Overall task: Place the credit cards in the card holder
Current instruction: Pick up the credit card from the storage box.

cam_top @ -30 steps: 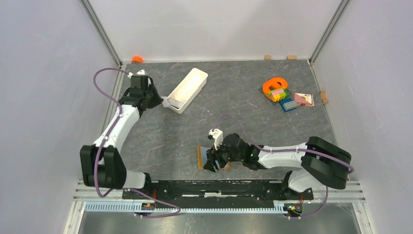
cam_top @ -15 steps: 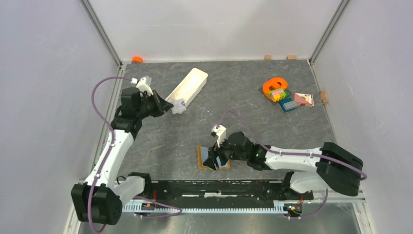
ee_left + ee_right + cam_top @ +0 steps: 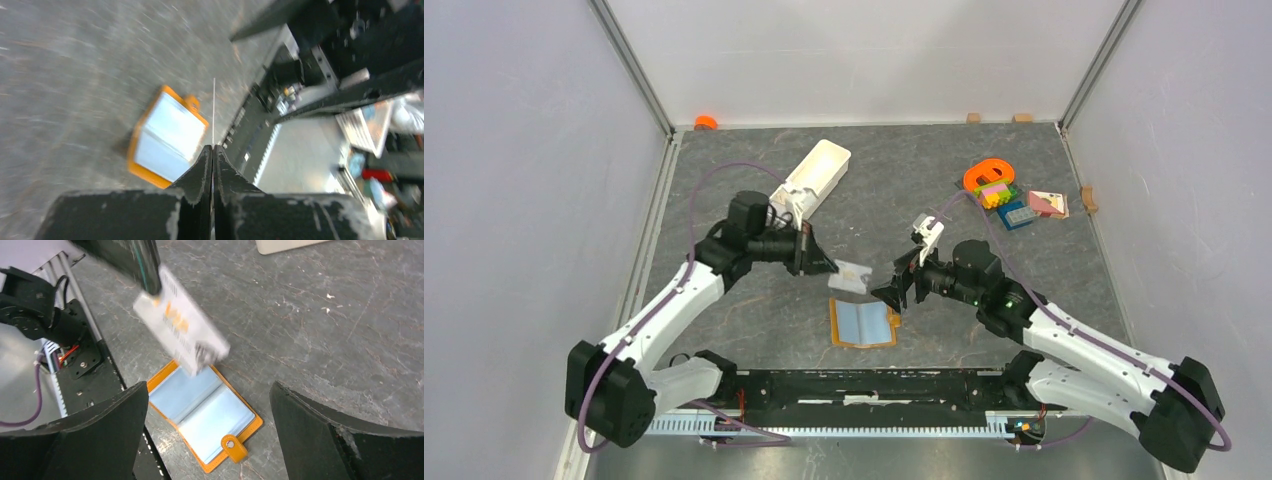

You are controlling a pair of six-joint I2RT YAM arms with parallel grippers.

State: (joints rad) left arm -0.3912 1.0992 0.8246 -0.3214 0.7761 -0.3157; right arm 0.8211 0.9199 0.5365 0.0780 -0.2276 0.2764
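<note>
Card holder [image 3: 862, 323] lies spread open on the grey table [image 3: 754, 290], near the front edge and between the two arms. Its pale blue-grey pockets face up inside the orange rim, and its snap tab [image 3: 232, 447] sticks out at one side.

The left claw [image 3: 824, 265] is clenched on one end of a credit card [image 3: 852, 275]. The card is white with orange print, and it hangs in the air just beyond the holder's far edge. From the left wrist it shows only as a thin line edge-on, rising from between the pressed fingers, with the open holder below it. From the right wrist its free corner overlaps the holder's rim, but I cannot tell whether the two touch.

The right claw [image 3: 902, 290] is released, its jaws spread wide with nothing between them. It hovers just right of the card, above the holder's far right corner.

A long white tray [image 3: 809, 180] sits behind the left arm. A heap of coloured toy blocks [image 3: 996, 190] sits at the far right.
</note>
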